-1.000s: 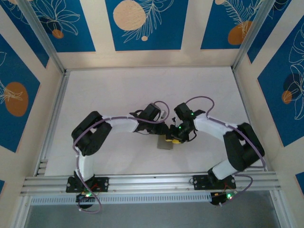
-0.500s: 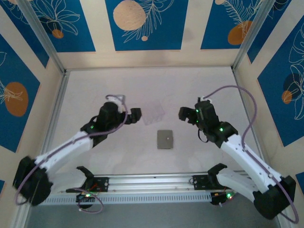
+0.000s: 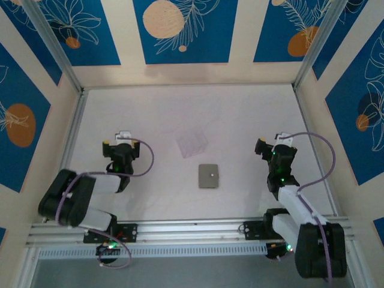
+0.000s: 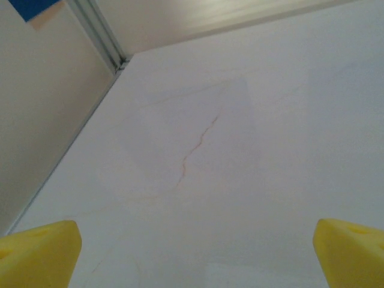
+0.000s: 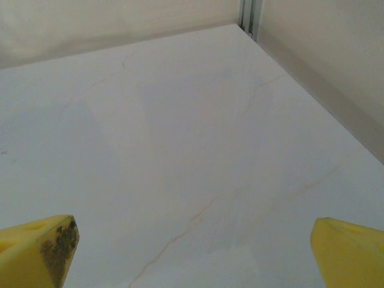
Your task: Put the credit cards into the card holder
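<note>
The card holder (image 3: 209, 176) lies closed and flat on the white table, grey with a pale snap dot at its centre. No credit cards are in view; none lie loose on the table. My left gripper (image 3: 120, 145) rests far to the wallet's left, open with nothing in it. In the left wrist view its yellow fingertips (image 4: 39, 252) stand wide apart around the left gripper (image 4: 198, 252), over bare table. My right gripper (image 3: 271, 146) sits far to the wallet's right, also open. The right gripper (image 5: 195, 249) has nothing between its spread yellow fingertips (image 5: 348, 252).
A clear transparent plastic case (image 3: 192, 144) lies just behind and left of the wallet. Aluminium rails (image 3: 192, 228) run along the near edge, and patterned walls enclose the table on three sides.
Both grippers were together over the wallet a second ago. Both arms have since drawn away from it and folded back to their sides, leaving the wallet closed at centre.
</note>
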Robot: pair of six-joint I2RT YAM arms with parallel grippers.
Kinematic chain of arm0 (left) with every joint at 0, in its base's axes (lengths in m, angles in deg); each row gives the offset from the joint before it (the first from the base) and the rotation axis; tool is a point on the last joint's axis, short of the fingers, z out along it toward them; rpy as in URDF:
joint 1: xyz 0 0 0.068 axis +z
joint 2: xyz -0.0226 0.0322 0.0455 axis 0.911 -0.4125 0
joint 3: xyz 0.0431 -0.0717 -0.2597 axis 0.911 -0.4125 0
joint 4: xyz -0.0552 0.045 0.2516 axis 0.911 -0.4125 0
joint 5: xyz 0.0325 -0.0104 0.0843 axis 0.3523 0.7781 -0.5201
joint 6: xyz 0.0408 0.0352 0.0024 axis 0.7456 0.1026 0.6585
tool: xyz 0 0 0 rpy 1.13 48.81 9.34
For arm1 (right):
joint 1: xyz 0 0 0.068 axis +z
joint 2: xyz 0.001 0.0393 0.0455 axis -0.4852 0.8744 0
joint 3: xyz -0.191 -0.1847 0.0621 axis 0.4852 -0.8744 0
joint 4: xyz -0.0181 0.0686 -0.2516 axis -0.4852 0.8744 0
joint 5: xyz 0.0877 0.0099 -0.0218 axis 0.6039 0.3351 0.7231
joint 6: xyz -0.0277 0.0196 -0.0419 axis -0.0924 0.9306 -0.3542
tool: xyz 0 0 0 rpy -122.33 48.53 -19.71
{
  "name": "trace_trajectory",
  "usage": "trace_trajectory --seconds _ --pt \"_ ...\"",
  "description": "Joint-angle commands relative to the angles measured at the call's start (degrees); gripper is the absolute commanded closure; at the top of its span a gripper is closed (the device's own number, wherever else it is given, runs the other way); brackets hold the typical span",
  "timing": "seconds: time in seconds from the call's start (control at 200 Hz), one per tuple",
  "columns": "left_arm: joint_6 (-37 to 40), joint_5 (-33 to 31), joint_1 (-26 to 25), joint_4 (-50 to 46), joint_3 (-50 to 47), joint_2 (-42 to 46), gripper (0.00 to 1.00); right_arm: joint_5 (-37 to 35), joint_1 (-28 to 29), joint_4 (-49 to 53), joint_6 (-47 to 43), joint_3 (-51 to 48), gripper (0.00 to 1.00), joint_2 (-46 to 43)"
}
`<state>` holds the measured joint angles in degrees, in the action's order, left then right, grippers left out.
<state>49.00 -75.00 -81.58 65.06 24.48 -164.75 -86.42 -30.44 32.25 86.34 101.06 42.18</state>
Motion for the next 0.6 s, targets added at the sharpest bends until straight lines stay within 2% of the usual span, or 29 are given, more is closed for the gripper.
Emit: trace_trajectory --seconds 0.0,0.04,0.105,0.15,0.21,0.25,0.305,0.415,0.495,0.56,0.595 --pt "1.67 5.75 2.78 13.35 -1.5 -1.1 0.01 9.16 -2.18 -17.1 -1.39 -1.23 0.01 8.31" --pt "1.2 10.72 3.91 8.31 -0.28 -0.06 0.01 11.56 -2.15 -19.03 -2.21 -0.19 0.01 12.02" --pt "-0.72 17.41 7.04 8.68 -0.11 -2.75 0.01 13.59 -0.89 -16.93 -5.31 3.81 0.01 17.07" --pt "-0.93 18.07 8.5 14.83 -0.13 -6.36 0.0 12.33 0.55 -13.3 -6.43 6.81 0.01 19.2" --pt "-2.29 18.92 8.73 5.5 1.42 -2.95 0.0 12.13 1.75 -10.65 -8.08 9.28 0.01 21.18" --pt "-1.33 19.13 8.74 7.53 1.9 -4.39 0.0 12.23 2.73 -9.97 -9.22 9.86 0.01 21.74" --pt "-1.16 19.24 8.56 6.33 2.64 -4.61 0.0 12.38 4.41 -11.46 -9.81 8.37 0.01 20.59" --pt "-1.17 19.2 8.54 6.3 2.48 -4.49 0.0 18.5 4.76 -17.03 -5.86 5.09 0.01 18.87" --pt "-0.96 19.15 8.5 6.97 2.39 -4.64 0.0 17.99 4.8 -23.49 -7.34 5.57 0.01 24.53" --pt "-0.92 19.14 8.47 7.12 2.26 -4.66 0.0 18.59 3.48 -26.3 -5.9 7.19 0.01 31.01" --pt "-0.97 19.26 8.47 7.23 2.14 -4.54 0.0 18.19 3.32 -25.29 -5.19 7.8 0.01 31.44"
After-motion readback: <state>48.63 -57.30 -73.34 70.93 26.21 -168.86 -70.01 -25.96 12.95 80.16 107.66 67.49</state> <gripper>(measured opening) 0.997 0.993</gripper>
